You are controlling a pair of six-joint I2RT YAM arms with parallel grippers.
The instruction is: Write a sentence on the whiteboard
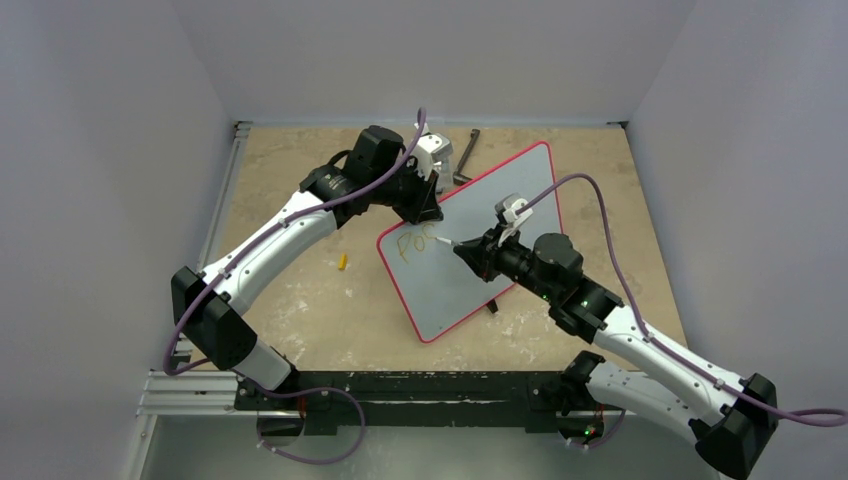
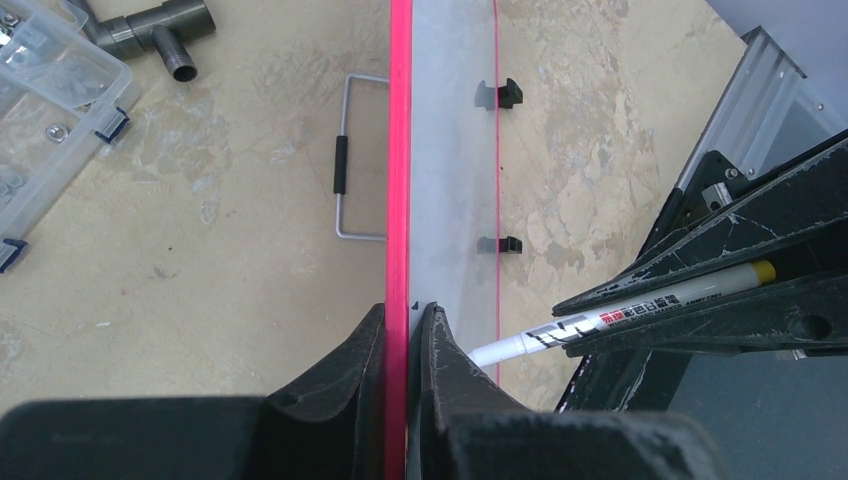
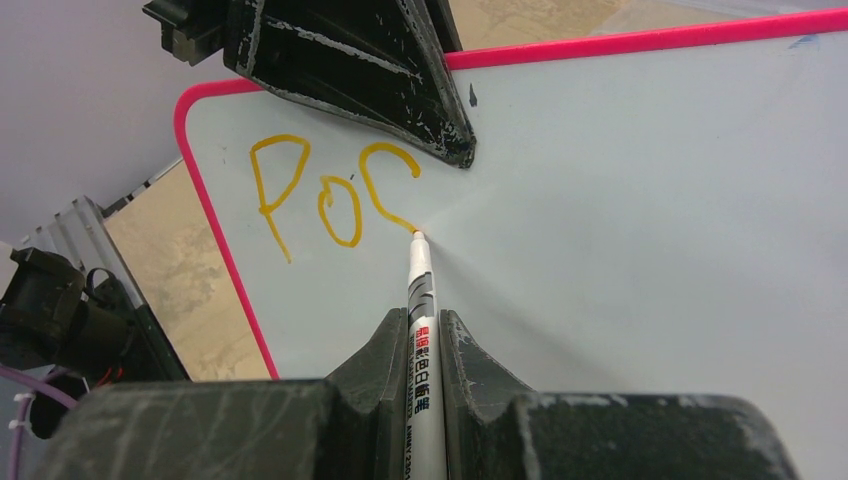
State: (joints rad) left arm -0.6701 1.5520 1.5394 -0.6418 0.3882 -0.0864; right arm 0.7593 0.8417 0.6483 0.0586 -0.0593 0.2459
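The left fingers (image 2: 440,350) are clenched on the red rim of the whiteboard (image 3: 650,200), one on each face. They hold it tilted, with its two black feet (image 2: 508,93) on the opposite long edge, down by the table (image 1: 300,300). The right fingers (image 3: 465,360) grasp a white marker (image 3: 420,290). Its tip touches the board just below the left fingers, at the end of an unfinished third letter. The sentence (image 3: 330,190), orange-yellow, reads "Po" plus that curve and sits in the board's corner beside the left fingers. One left finger lies over the face just above the lettering, close to the marker's tip. To the right of the right fingers the white face runs unmarked out to the rim. Behind the board, on the side away from the right fingers, lie a wire handle (image 2: 350,160), a clear box (image 2: 50,110) and a grey pipe fitting (image 2: 160,30), the last two apart from the rim. A small yellow piece (image 1: 342,262) lies on the table below the left fingers, near the board's corner.
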